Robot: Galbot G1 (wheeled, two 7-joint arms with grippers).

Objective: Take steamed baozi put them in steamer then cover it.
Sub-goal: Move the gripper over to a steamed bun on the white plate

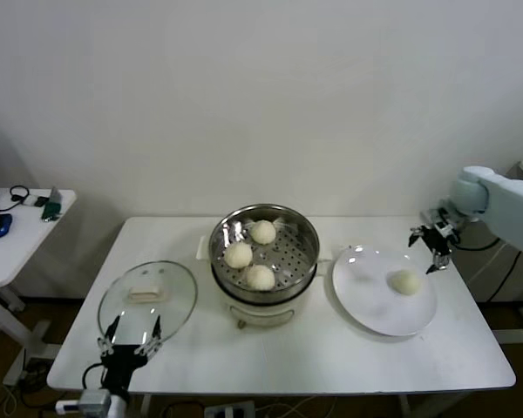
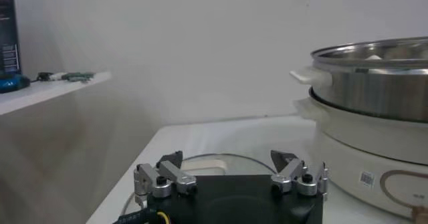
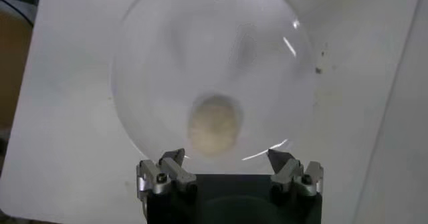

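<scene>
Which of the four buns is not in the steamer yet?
The bun lying alone on the white plate, right of the steamer; the other three sit on the steamer's perforated tray.

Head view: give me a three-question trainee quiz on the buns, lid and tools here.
1. How many baozi lie in the steamer?
2. True or false: the cover sits on the steamer.
3. Which tool hangs open above the plate with the last bun: A left tool, B right tool?

Key: 1. three; 2. false, it lies on the table beside it; 3. B.
</scene>
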